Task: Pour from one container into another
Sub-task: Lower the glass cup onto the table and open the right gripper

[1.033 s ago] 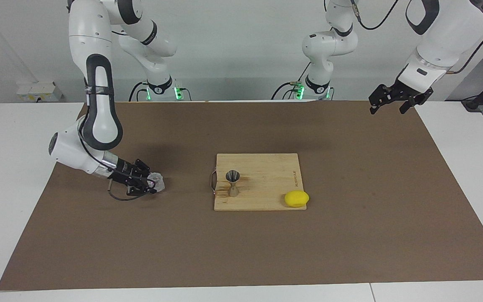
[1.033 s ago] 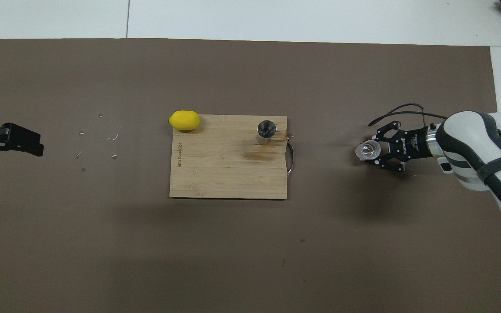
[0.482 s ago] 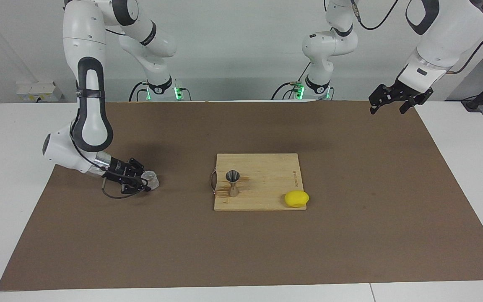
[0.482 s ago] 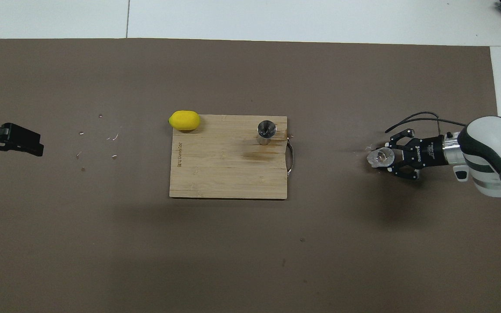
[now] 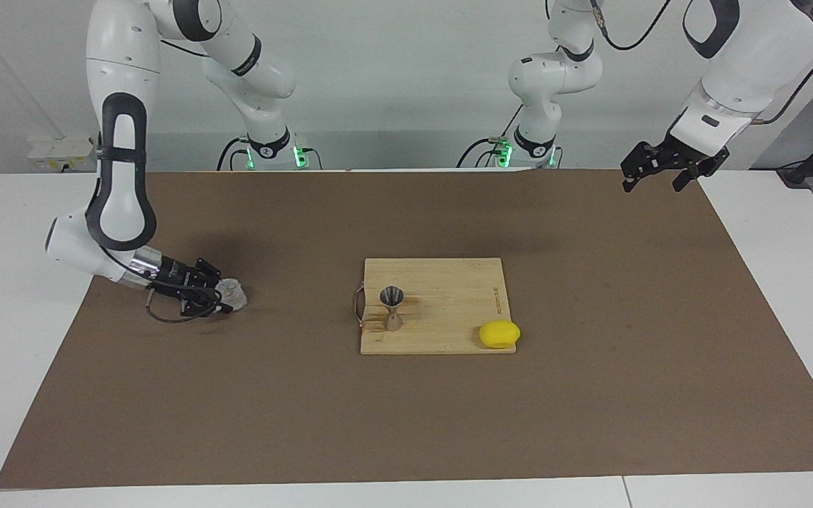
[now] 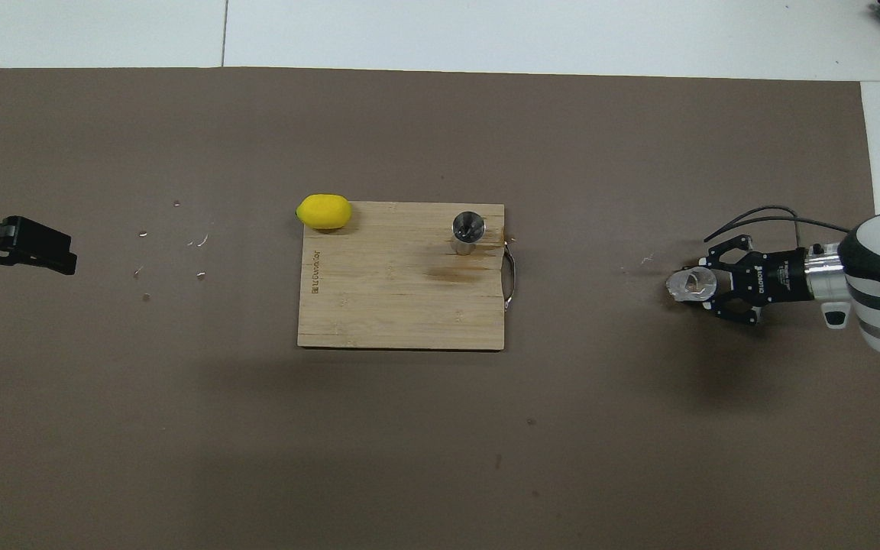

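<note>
One clear ribbed cup [image 5: 232, 297], clamped in the right gripper [image 5: 217, 299]; to be kept level. Left gripper [image 5: 660, 169] parked, spread wide. Steel jigger [image 5: 392, 307] upright on board.

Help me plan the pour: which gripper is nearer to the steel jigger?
Right. The right gripper, shut on the clear cup, is over the mat toward the right arm's end, beside the cutting board where the jigger stands. The left gripper waits open over the mat's edge.
</note>
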{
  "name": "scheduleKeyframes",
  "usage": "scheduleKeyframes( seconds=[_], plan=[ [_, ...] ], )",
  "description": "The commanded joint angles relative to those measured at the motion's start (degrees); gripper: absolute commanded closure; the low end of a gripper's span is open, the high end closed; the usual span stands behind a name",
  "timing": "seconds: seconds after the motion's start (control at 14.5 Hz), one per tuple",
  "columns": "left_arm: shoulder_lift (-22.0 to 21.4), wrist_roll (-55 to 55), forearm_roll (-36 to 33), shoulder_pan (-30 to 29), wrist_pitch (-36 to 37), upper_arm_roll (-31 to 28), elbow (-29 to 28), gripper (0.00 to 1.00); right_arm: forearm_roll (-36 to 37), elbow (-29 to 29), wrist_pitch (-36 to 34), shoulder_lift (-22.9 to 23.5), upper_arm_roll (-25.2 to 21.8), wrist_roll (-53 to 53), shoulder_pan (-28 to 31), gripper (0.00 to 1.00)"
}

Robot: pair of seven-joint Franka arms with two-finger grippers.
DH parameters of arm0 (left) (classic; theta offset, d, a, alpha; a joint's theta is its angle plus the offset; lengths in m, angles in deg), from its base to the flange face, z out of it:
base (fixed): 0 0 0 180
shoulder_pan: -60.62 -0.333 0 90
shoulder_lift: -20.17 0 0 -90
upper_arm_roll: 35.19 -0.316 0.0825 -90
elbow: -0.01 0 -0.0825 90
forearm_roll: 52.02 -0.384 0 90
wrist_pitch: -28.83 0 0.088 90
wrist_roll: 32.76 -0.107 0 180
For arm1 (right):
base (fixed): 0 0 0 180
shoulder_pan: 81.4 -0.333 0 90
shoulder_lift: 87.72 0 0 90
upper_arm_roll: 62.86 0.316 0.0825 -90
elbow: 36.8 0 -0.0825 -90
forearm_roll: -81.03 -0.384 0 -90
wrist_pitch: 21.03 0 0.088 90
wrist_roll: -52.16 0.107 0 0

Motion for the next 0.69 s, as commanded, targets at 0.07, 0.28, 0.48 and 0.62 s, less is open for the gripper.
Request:
scheduleKeyframes(
  seconds=[0.07,0.28,0.48,0.62],
  plan=[
    [-1.2,0.2,-0.5,-0.1,0.1,0.0,-1.4,0.0,0.9,1.6,-0.5,-1.5,0.3,-1.9,2.1,0.7],
    [-1.2,0.2,-0.5,-0.1,0.0,0.0,-1.4,0.0,2.2,1.5,-0.4,-3.2,0.2,-1.2,1.5,0.0],
    [-1.2,0.2,-0.5,-0.1,0.0,0.0,-1.4,0.0,6.0,1.5,-0.4,-7.5,0.2,-1.1,1.0,0.0],
    [-1.2,0.2,-0.5,-0.1,0.0,0.0,-1.3,0.0,10.2,1.5,-0.5,-11.1,0.3,-1.1,0.4,0.0]
  ],
)
